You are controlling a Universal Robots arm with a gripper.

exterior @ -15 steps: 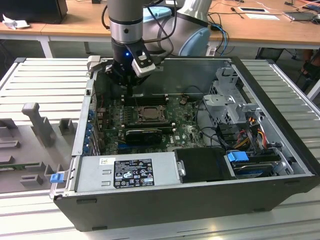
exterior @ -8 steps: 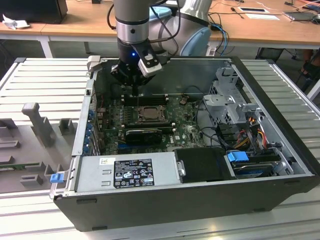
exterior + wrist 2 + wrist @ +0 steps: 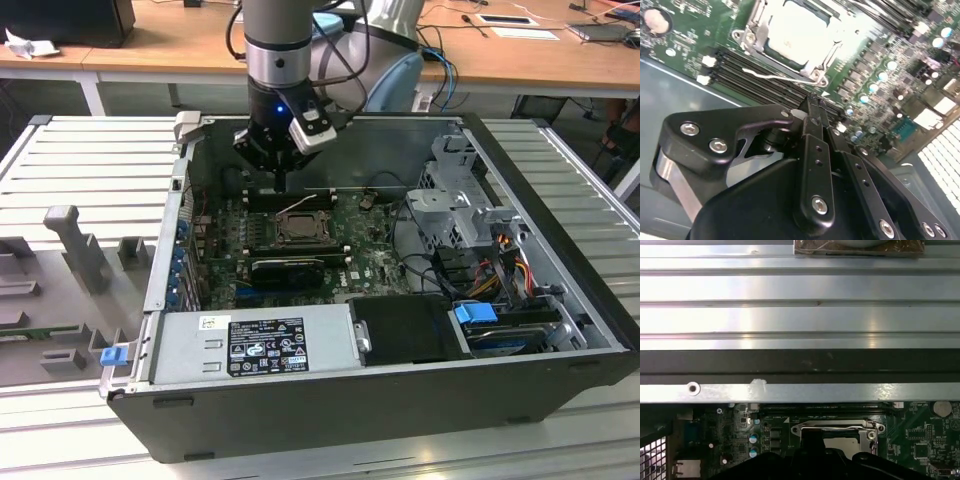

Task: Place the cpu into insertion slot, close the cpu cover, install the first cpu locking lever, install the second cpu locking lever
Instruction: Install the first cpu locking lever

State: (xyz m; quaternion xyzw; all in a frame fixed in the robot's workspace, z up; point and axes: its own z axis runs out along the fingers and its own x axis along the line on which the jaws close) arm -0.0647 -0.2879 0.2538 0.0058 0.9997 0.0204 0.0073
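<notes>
Starting with the exterior view: the gripper (image 3: 280, 182) hangs inside the open computer case (image 3: 350, 420), above and just behind the insertion slot (image 3: 298, 228). Its tip reads as a single narrow point. A thin pale wire stands up over the slot, but its seating cannot be judged here.

Second wrist view: the fingers (image 3: 813, 130) are pressed together with nothing between them. The cpu (image 3: 797, 27) sits in the slot, and the cpu cover (image 3: 816, 71) appears to lie flat around it. The pale wire is a locking lever (image 3: 775, 76), standing free beside the cover and apart from the tips.

Judgement: placement and cover-closing look done, and the first lever step is in hand. That step calls for the closed tips to bear on the wire and carry it down under its catch without scraping the circuit board (image 3: 685, 30).

First wrist view: the cover's far edge (image 3: 840, 426) and the cpu face (image 3: 840, 442) show below the case wall (image 3: 800, 365), with the ribbed table (image 3: 800, 290) beyond it. The lever's free end is not discernible here.
</notes>
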